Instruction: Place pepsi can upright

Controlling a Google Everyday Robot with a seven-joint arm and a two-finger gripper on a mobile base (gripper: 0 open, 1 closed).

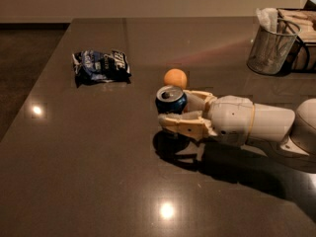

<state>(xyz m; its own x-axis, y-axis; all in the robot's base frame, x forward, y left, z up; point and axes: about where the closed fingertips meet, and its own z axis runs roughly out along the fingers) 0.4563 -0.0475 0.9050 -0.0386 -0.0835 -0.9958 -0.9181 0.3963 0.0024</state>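
Observation:
The pepsi can [171, 100] is dark blue with a silver top and pull tab facing up. It sits near the middle of the dark table [98, 147], close to upright. My gripper [174, 107] reaches in from the right and is opening around the can, one cream finger [180, 125] on its near side and one behind it. The near finger hides the can's bottom, so I cannot tell whether it touches the table. A dark shadow lies just below it.
An orange ball [175, 78] lies just behind the can. A crinkled blue-and-white snack bag [101, 65] lies at the back left. A wire mesh cup [273, 46] with white paper stands at the back right, next to a tan box [302, 38].

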